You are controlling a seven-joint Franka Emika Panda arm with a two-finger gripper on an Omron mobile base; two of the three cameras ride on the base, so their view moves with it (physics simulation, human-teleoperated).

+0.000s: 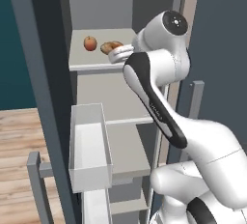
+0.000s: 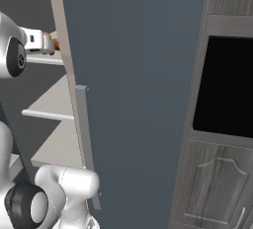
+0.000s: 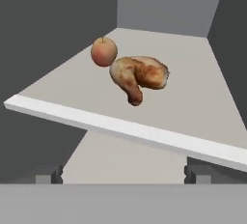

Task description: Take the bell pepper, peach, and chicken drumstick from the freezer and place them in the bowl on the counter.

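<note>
On the freezer shelf (image 3: 202, 97), golden-brown chicken drumstick (image 3: 139, 76) lies near blushing peach (image 3: 103, 51); fingers (image 3: 195, 174) spread apart.

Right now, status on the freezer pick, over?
Gripper open, empty, short of the shelf edge. Peach and drumstick side by side on the shelf, drumstick nearer. Nothing between hand and drumstick.
</note>
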